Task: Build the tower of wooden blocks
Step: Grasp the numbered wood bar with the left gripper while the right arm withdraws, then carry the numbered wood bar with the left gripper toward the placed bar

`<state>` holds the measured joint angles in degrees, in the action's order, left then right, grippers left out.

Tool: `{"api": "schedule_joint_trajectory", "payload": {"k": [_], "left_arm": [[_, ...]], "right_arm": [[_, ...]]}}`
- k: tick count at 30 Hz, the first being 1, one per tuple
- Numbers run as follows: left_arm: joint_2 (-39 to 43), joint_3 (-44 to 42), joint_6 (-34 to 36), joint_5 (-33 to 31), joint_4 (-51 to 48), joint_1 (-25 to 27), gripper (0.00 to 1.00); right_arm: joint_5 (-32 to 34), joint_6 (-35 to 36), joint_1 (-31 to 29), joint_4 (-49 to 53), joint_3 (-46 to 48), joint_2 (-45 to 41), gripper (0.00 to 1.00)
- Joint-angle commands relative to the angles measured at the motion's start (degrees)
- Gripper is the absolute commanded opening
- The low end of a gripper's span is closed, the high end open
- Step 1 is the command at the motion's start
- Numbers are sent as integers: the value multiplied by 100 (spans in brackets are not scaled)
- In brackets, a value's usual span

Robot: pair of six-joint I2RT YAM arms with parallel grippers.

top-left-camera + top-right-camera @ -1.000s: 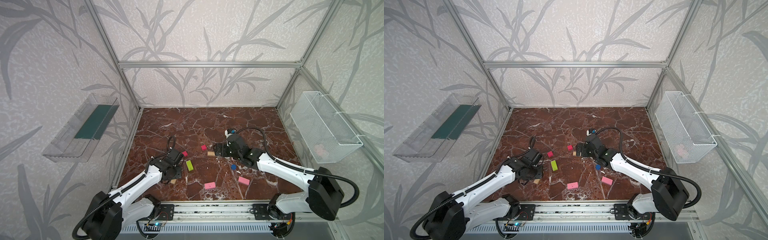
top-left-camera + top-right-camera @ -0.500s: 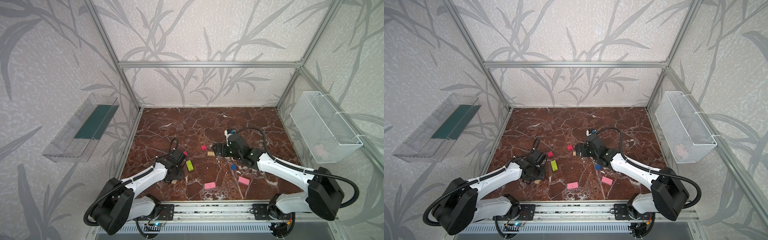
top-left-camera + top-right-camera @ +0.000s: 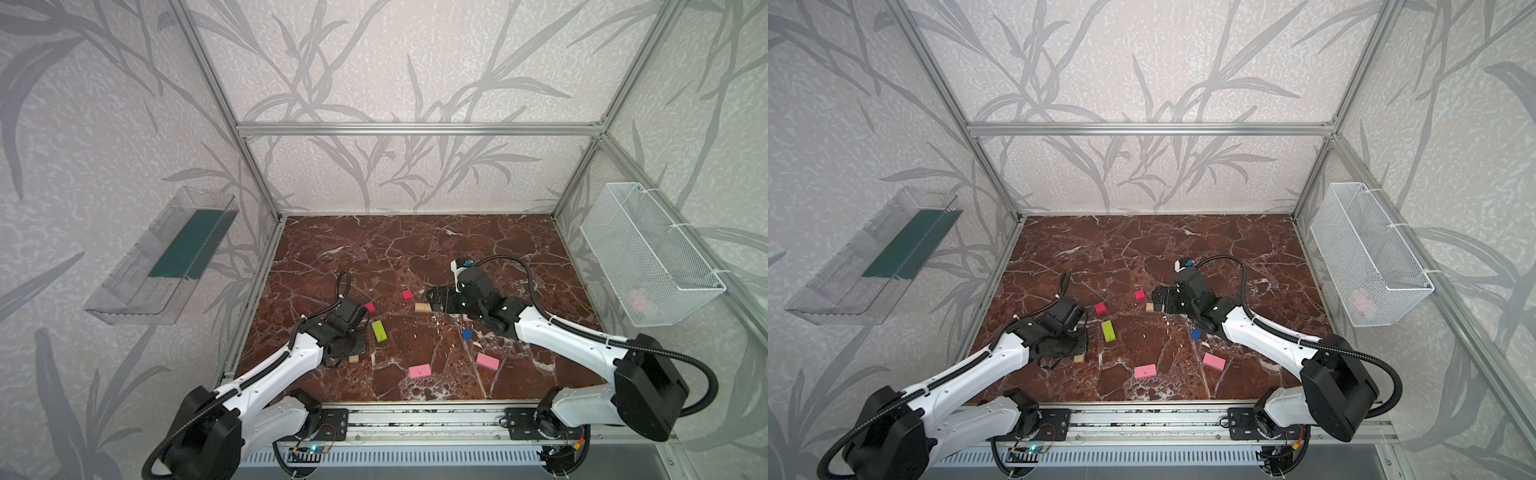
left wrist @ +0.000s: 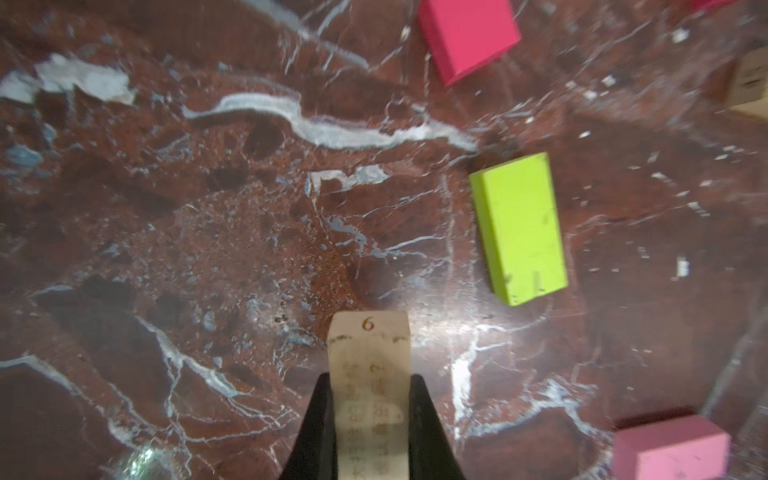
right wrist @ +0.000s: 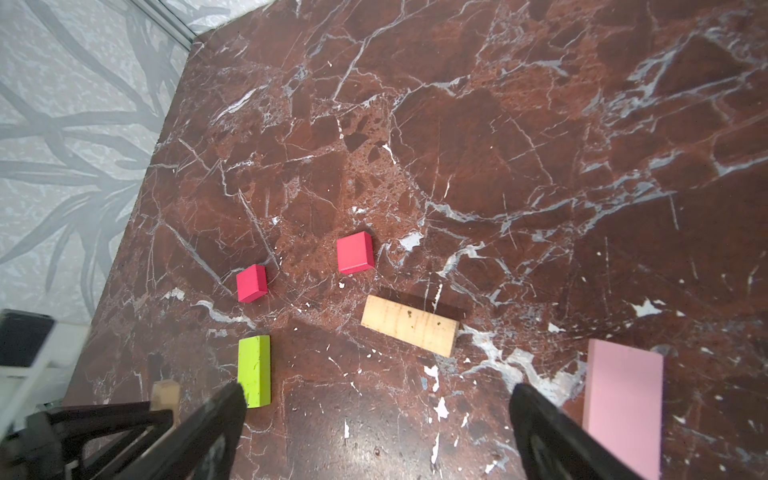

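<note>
The wood blocks lie singly on the marble floor, and no tower is in view. My left gripper (image 4: 370,380) is shut on a tan bar (image 4: 369,345) marked 6, with both jaws against its long sides; in a top view its end (image 3: 353,359) pokes out under the gripper (image 3: 347,353). Beside it lies the lime-green bar (image 3: 378,331). Two red cubes (image 3: 369,307) (image 3: 407,295) sit behind it. My right gripper (image 5: 376,392) stands open and empty, just short of the second tan bar (image 5: 409,328). A pink bar (image 5: 621,405) lies by one of its fingers.
The blue disc (image 3: 467,333) and two pink bars (image 3: 419,370) (image 3: 487,361) lie toward the front. A wire basket (image 3: 648,257) hangs on the right wall and a clear tray (image 3: 166,257) on the left. A metal rail (image 3: 415,415) runs along the front edge.
My left gripper has closed its jaws onto the tan bar and its arm has shifted a little. The right arm and the other blocks have not moved.
</note>
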<state>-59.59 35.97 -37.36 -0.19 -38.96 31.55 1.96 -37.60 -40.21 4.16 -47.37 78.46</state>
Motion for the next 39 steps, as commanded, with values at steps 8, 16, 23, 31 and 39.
{"api": "schedule_joint_trajectory", "payload": {"k": [8, 16, 23, 31, 39], "left_arm": [[-223, 1274, 1010, 558, -215, 437, 0], [-1526, 2012, 2066, 759, 222, 1108, 0], [-2485, 2406, 2814, 983, 676, 1350, 0], [-3470, 2692, 3539, 1337, 1211, 1722, 0], [-4294, 3105, 3820, 1363, 1247, 1885, 0]], "right_arm": [[-178, 65, 422, 177, 319, -747, 99], [-104, 262, 701, 585, 548, -1690, 99], [143, 315, 772, 1136, 560, -2745, 99], [661, 272, 804, 1802, 504, -3825, 99], [926, 261, 816, 2059, 462, -4315, 99]]}}
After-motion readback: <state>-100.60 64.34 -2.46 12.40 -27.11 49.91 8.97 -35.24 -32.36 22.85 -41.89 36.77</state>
